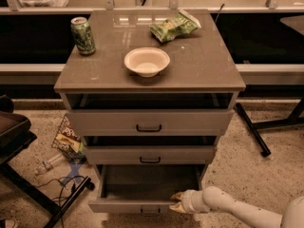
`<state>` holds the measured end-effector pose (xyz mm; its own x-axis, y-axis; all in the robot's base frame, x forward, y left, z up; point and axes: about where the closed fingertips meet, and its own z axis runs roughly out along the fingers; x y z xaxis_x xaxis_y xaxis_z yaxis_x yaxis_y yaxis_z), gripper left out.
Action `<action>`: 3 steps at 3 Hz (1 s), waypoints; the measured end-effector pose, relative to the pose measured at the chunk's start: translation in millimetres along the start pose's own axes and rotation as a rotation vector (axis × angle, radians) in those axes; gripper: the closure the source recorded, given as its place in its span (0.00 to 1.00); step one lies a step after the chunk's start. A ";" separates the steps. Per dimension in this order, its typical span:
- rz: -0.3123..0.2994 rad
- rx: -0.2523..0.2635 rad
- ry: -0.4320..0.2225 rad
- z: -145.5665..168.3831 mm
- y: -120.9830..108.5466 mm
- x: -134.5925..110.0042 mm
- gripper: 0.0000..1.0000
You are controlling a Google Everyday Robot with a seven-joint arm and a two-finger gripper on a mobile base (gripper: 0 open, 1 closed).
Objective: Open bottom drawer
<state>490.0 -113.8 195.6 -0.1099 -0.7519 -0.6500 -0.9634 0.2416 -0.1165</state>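
Note:
The bottom drawer (137,205) is the lowest grey drawer of the cabinet, with a small black bar handle (150,211). It stands pulled out, and its dark empty inside (152,182) shows. My gripper (176,202) comes in from the lower right on a white arm (237,210). Its tan fingers rest at the top edge of the drawer's front panel, right of the handle. The middle drawer (150,155) and the top drawer (149,122) above it stand slightly out.
On the cabinet top (209,70) are a green can (82,35), a white bowl (147,61) and a green chip bag (174,26). On the floor at left lie a snack bag (67,139), a bottle (47,164) and cables. A black chair base (28,189) stands left; a black leg (251,129) right.

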 end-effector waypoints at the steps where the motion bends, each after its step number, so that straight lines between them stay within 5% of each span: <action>1: 0.000 0.000 0.000 0.1 0.1 0.0 1.00; 3: 0.017 -0.079 0.033 -18.1 55.3 15.3 1.00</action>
<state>430.6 -123.0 192.8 -0.1329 -0.7681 -0.6264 -0.9776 0.2058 -0.0450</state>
